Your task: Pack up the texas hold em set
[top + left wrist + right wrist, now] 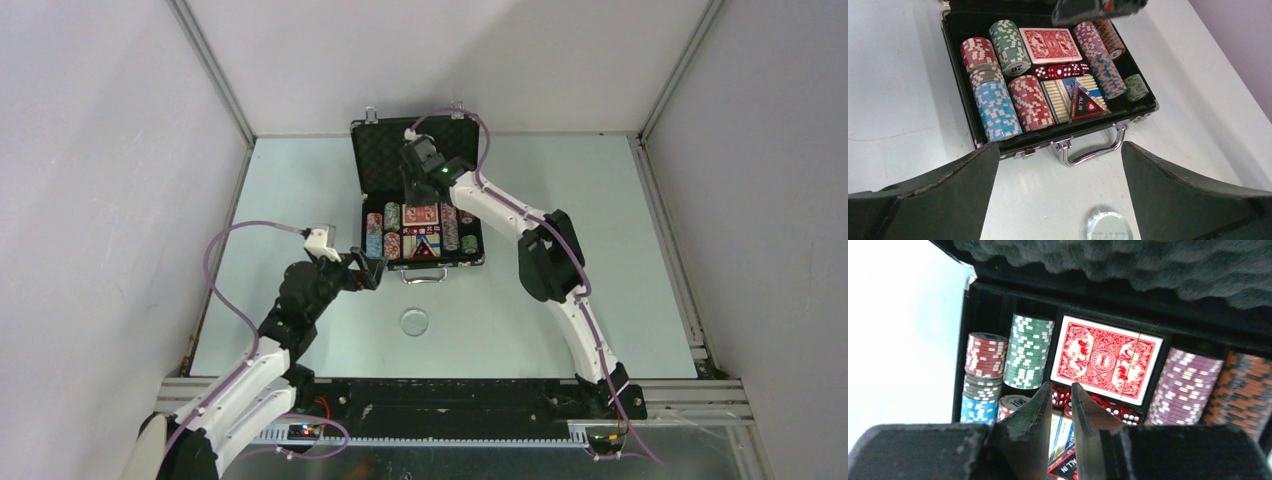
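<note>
From above, the black briefcase (378, 160) lies open at the far side of the table (560, 250). The right claw (416, 195) hangs over it, hiding part of the inside. The left claw (372, 270) is near the case's front left corner. A clear round disc (414, 321) lies alone, closer to the arms.

From the left wrist, the left claw (1060, 200) is spread wide with nothing in it. The silver handle (1088, 150), chip stacks (995, 107), red-backed cards (1050, 45) and red dice (1063, 71) show.

From the right wrist, the right claw (1062, 410) is almost closed, just a thin slit, holding nothing. It blocks some dice.
</note>
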You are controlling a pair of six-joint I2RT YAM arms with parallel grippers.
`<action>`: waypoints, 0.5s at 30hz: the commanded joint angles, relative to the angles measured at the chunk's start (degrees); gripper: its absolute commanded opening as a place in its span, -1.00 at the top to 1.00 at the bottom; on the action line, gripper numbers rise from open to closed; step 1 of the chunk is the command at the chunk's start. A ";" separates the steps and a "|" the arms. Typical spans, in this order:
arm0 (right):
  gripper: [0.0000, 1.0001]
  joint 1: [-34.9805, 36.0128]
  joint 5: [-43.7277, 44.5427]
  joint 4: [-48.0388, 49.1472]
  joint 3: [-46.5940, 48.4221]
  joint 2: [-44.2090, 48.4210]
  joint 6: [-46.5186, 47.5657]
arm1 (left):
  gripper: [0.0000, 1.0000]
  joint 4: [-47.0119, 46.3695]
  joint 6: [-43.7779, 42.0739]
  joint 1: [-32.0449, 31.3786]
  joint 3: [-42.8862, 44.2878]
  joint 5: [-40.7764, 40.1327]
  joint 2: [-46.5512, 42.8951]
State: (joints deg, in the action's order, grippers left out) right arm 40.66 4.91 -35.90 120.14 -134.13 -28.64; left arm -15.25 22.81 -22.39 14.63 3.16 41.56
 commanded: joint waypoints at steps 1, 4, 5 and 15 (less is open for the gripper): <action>0.51 -0.33 1.59 -2.56 1.75 7.12 2.44 | -0.99 -0.98 -1.94 -0.53 2.44 -1.12 1.15; 0.48 -0.32 1.44 0.43 -8.23 13.31 1.97 | -0.99 1.54 -1.65 -1.96 3.76 -2.75 3.63; 0.47 -0.37 1.95 1.42 -10.88 17.57 1.90 | -0.99 4.06 -1.37 -2.57 5.30 -5.38 5.33; -0.99 -2.35 6.83 12.66 -48.16 50.57 1.68 | -0.99 30.07 12.50 -24.60 18.07 -26.04 16.06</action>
State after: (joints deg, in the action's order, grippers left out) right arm 39.59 7.62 -27.27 77.91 -93.54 -27.33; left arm 3.75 27.49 -41.69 30.02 -14.98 55.61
